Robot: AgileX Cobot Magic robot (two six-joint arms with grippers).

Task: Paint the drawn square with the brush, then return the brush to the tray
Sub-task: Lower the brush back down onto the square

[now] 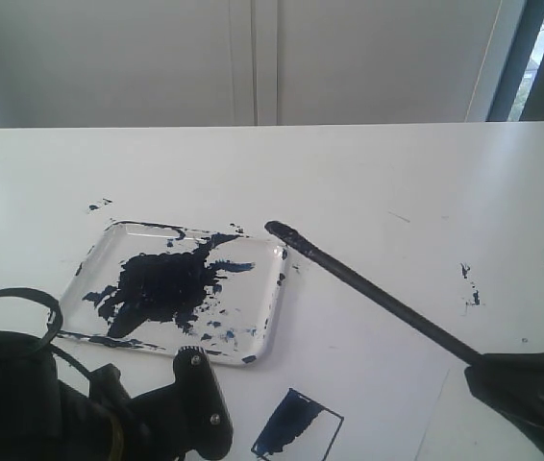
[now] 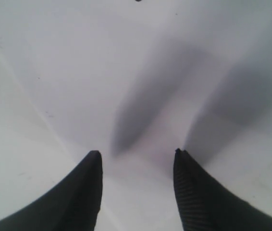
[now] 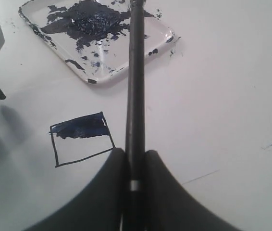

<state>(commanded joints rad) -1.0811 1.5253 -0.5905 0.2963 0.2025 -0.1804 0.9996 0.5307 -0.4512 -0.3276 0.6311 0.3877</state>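
The left gripper [image 2: 137, 158] hangs over the bare table [image 1: 397, 173] at 7 o'clock in the exterior view, jaws spread apart and empty. The tray [image 1: 278, 288] lies just left of centre, with a dark blue blotch across its floor. The square [image 1: 296, 424] sits on the table at 5 o'clock from the tray, apart from it, with one band filled blue and the rest white. The brush [image 1: 378, 293] slants from 4 o'clock up to 10 o'clock, its tip just beside the tray's far right corner; contact with the table cannot be determined. Paint specks [image 1: 470, 288] mark the table at 3 o'clock. The right gripper [image 3: 135, 154] is clamped on the brush handle.
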